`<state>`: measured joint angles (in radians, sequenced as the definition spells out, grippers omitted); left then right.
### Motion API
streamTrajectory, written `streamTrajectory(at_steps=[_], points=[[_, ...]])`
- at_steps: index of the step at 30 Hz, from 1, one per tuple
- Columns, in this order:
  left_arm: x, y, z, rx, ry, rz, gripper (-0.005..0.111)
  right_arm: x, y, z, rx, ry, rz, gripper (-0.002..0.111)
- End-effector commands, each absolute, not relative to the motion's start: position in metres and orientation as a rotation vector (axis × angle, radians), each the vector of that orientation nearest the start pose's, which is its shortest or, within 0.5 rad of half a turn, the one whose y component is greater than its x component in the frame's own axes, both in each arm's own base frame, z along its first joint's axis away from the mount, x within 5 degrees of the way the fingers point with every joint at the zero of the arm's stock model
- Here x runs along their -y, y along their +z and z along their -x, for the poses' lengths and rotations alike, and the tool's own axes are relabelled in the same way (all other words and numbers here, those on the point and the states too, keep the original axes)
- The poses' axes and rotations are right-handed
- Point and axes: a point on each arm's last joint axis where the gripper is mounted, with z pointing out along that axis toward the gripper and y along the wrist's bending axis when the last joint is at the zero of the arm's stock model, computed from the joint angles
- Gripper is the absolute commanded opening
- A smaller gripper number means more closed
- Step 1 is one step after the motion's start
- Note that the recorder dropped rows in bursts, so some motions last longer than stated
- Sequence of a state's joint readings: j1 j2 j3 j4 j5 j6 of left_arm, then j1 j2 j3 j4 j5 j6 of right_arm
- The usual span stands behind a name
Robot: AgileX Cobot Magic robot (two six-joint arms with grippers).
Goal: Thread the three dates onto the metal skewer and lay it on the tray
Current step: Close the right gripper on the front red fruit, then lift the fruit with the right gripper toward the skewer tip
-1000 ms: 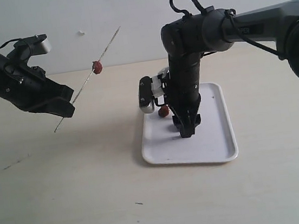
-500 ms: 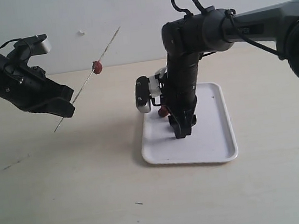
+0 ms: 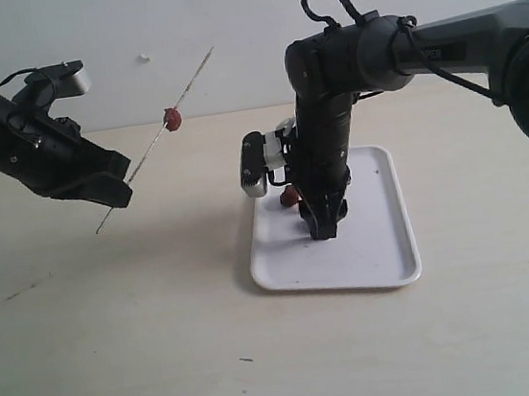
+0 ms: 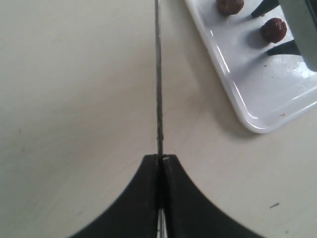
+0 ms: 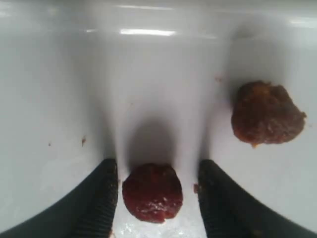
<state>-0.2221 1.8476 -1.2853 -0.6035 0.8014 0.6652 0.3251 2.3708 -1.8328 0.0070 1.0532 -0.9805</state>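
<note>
Dates [image 5: 152, 192] look soft, sticky: right pincer [image 5: 158, 198], apart astride one on the centre-right tray [image 3: 387, 251], should pinch its sides gently; left pincer [image 4: 159, 163] clamps the skewer [image 4: 158, 89].

Dates [image 5: 152, 192] dark red-brown, tray [image 3: 388, 260] glossy white with tiny dark specks, skewer [image 4: 159, 99] grey, worktop [image 3: 119, 351] pale beige, arms [image 3: 344, 63] black.

The thin grey metal skewer [image 3: 148, 152] hangs in the air, slanting up toward 1 o'clock. A wrinkled first date [image 3: 172, 119] sits threaded past its middle. A round dark-red date [image 5: 152, 192] and a lumpier brown date [image 5: 267, 113] lie apart on the white tray [image 3: 388, 260], the red one near its middle, the brown one up and left of that.
</note>
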Motion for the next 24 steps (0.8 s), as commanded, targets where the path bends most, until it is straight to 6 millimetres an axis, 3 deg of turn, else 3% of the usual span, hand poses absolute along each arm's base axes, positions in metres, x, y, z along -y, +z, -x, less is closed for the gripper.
streamTrajectory(at_steps=[1, 6, 10, 13, 19, 23, 24], points=[[0.119, 0.215, -0.361, -2.595, -0.571, -0.704, 0.0, -0.15, 0.104, -0.446, -2.462, -0.025, 1.872, 0.045], [0.119, 0.215, -0.36, -2.6, -0.576, -0.708, 0.0, -0.15, 0.104, -0.446, -2.501, -0.024, 1.819, 0.03], [0.119, 0.215, -0.359, -2.611, -0.587, -0.717, 0.0, -0.149, 0.111, -0.447, -2.557, -0.049, 1.714, 0.03], [0.119, 0.214, -0.357, -2.621, -0.598, -0.726, 0.0, -0.144, 0.131, -0.45, -2.588, -0.069, 1.573, 0.03], [0.12, 0.211, -0.352, -2.655, -0.641, -0.73, 0.0, -0.121, 0.163, -0.463, -2.689, 0.039, 0.988, 0.03], [0.121, 0.202, -0.345, -2.69, -0.686, -0.702, 0.0, -0.1, 0.176, -0.472, -2.718, 0.276, 0.557, 0.03], [0.121, 0.196, -0.34, -2.716, -0.711, -0.689, 0.0, -0.091, 0.18, -0.477, -2.697, 0.44, 0.383, 0.03]])
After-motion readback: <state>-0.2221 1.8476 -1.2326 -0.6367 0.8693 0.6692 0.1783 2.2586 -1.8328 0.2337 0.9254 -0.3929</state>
